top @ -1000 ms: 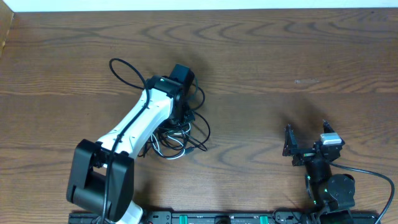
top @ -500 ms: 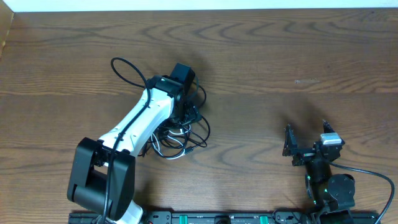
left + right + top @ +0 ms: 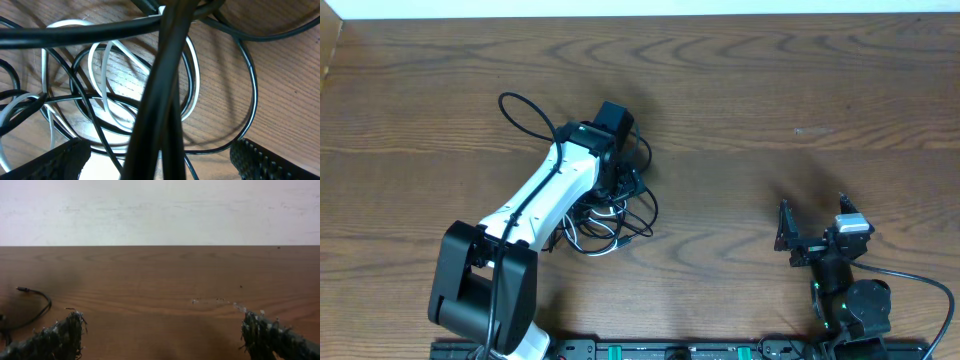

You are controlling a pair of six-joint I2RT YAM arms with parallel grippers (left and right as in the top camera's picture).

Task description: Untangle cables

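1. Locate the cables (image 3: 608, 222). They form one heap on the table (image 3: 770, 100), directly under the wrist of the left arm (image 3: 545, 190).
2. Inspect the heap from the left wrist view. The white cable (image 3: 192, 75) lies in coils, and the black cables (image 3: 250, 90) pass over and through those coils at several crossings. No cord lies clear of the heap.
3. Judge progress as early. No cable has been drawn out and laid apart, so treat every crossing as still to be undone. The whole separation remains.
4. Check the left gripper (image 3: 160, 160). It hangs low over the heap with its fingers spread wide. Strands lie on the wood between the two fingers, but nothing is pinched.
5. Note that a thick black cord (image 3: 160, 100) runs close to the lens in the left wrist view. It hides the middle of the heap, so you cannot trace the crossings behind it.
6. Check the right gripper (image 3: 162, 340). It sits well to the right of the heap, high over bare wood, with its fingers spread and holding nothing.
7. Expect the next move to need a grip on one outer strand. The white cable is probably the easiest to follow, being short and distinct against the black ones.
8. Pull slowly once gripped, because a fast pull is likely to tighten the crossings rather than free them.
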